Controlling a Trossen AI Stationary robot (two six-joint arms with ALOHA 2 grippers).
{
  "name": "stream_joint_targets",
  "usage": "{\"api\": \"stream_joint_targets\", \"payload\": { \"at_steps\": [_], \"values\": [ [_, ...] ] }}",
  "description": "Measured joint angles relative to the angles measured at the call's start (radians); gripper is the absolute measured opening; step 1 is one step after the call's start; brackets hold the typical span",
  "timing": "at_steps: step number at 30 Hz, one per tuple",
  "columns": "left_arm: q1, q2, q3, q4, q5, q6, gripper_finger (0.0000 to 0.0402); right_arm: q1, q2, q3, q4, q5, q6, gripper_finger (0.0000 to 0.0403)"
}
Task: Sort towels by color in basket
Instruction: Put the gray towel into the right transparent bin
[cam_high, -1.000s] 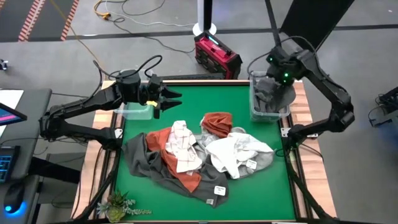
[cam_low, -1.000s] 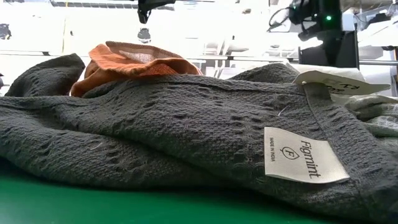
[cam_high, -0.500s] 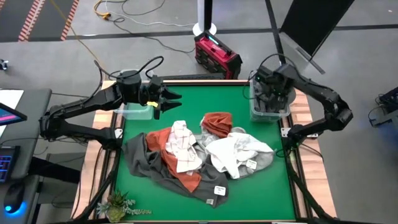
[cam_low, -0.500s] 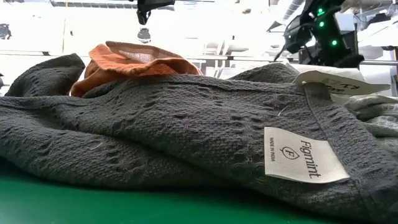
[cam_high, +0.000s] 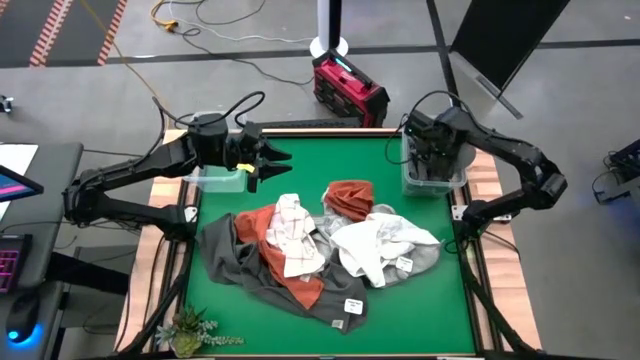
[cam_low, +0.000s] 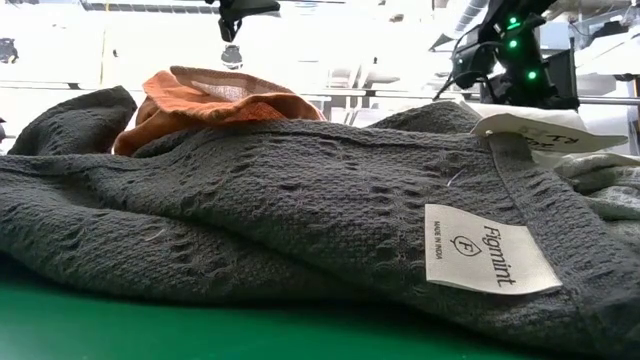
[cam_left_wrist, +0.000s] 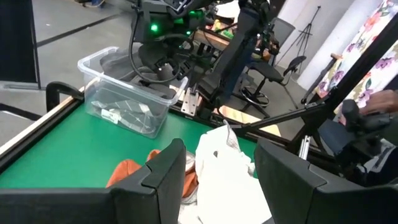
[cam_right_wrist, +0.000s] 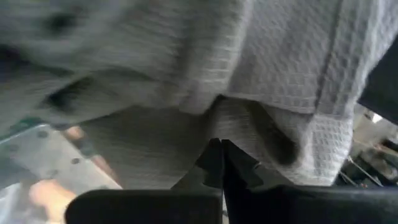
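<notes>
A pile of towels lies mid-table: a dark grey one (cam_high: 232, 262) (cam_low: 300, 200), rust orange ones (cam_high: 350, 197) (cam_low: 220, 95), a white checked one (cam_high: 295, 235), a white one (cam_high: 375, 245) and a light grey one (cam_high: 425, 258). At the far right stands a clear bin (cam_high: 408, 178) (cam_left_wrist: 93, 62) holding a grey towel (cam_right_wrist: 267, 56) (cam_left_wrist: 121, 112). My right gripper (cam_high: 432, 158) (cam_right_wrist: 221, 146) is down in that bin, shut, its tips at the cloth. Near the far left, above the table, my left gripper (cam_high: 272, 160) (cam_left_wrist: 217, 186) hangs open with nothing between its fingers. My right gripper's shut fingertips (cam_right_wrist: 211, 155) meet a puckered fold of the grey towel (cam_right_wrist: 217, 115) that lies in the bin. They come slanting down from above. I cannot tell whether any cloth is caught between the tips or whether they only press on it.
A second clear bin (cam_high: 220, 178) stands at the far left, beside my left arm. A red box (cam_high: 350, 88) sits on the floor past the far edge. A small plant (cam_high: 190, 330) marks the near left corner. Bare green table lies along the far side between the bins.
My right gripper has come down from above the far right bin into it, turning as it sank, and now stands against the grey towel. That towel bulged over the rim and now sits lower in the bin.
</notes>
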Motion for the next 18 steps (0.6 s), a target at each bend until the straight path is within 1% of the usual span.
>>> {"api": "stream_joint_targets", "payload": {
  "at_steps": [7, 11, 12, 14, 18],
  "values": [
    [0.0, 0.0, 0.0, 0.0, 0.0, -0.002, 0.018, 0.092, -0.025, 0.118, 0.031, -0.139, -0.003, 0.0013],
    [0.0, 0.0, 0.0, 0.0, 0.0, -0.004, 0.018, 0.107, -0.042, 0.184, 0.092, -0.149, -0.003, 0.0018],
    [0.0, 0.0, 0.0, 0.0, 0.0, -0.004, 0.018, 0.102, -0.042, 0.195, 0.096, -0.149, -0.003, 0.0029],
    [0.0, 0.0, 0.0, 0.001, 0.0, -0.004, 0.018, 0.081, -0.032, 0.21, 0.08, -0.149, -0.003, 0.0065],
    [0.0, 0.0, 0.0, 0.001, 0.0, -0.004, 0.018, 0.05, 0.03, 0.215, -0.012, -0.148, 0.024, 0.0163]
  ]
}}
